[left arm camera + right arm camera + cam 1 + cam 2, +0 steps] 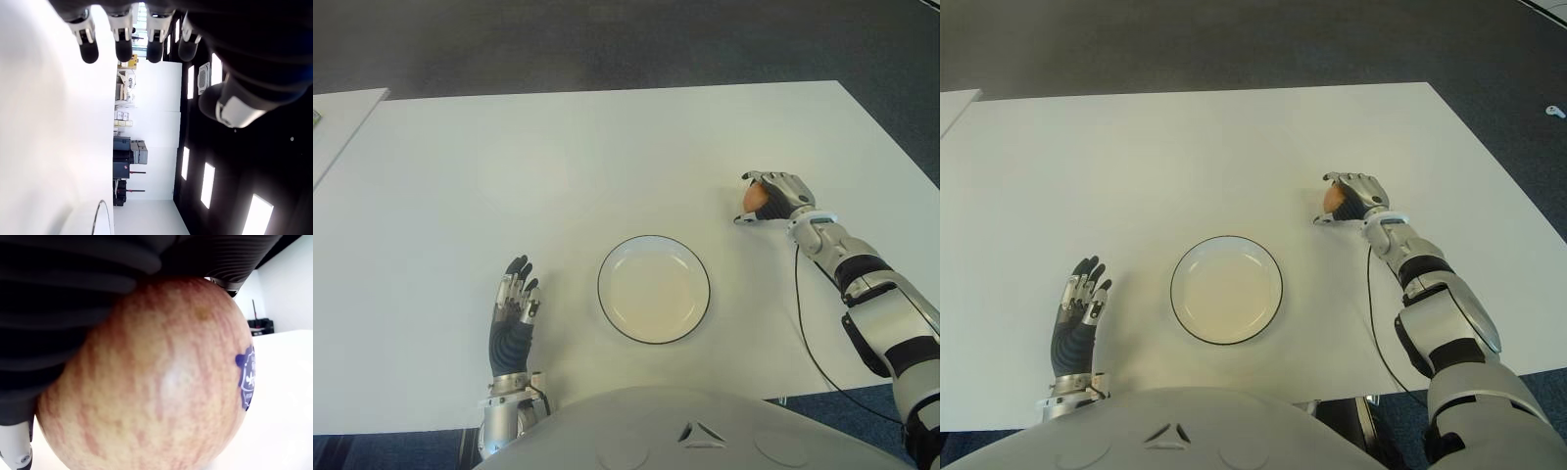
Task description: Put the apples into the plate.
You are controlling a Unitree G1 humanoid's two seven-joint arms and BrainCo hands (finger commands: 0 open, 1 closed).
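Your right hand (773,196) wraps the apple (756,198), ready to carry to the plate (607,264); left hand (512,308) is open, empty.

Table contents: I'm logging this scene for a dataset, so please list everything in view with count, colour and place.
apple: one, red-yellow streaked with a blue sticker, right of the plate, gripped in the right hand.
plate: one, white with a dark rim, holding nothing, near the table's front edge at centre.
table: one, white, fills most of the view.
second table: one, white, only a corner shows at far left.
floor: dark grey carpet beyond the table.
cable: one, black, running along the right forearm.
right hand: one, silver-black, fingers closed on the apple.
left hand: one, black-silver, fingers extended, left of the plate.
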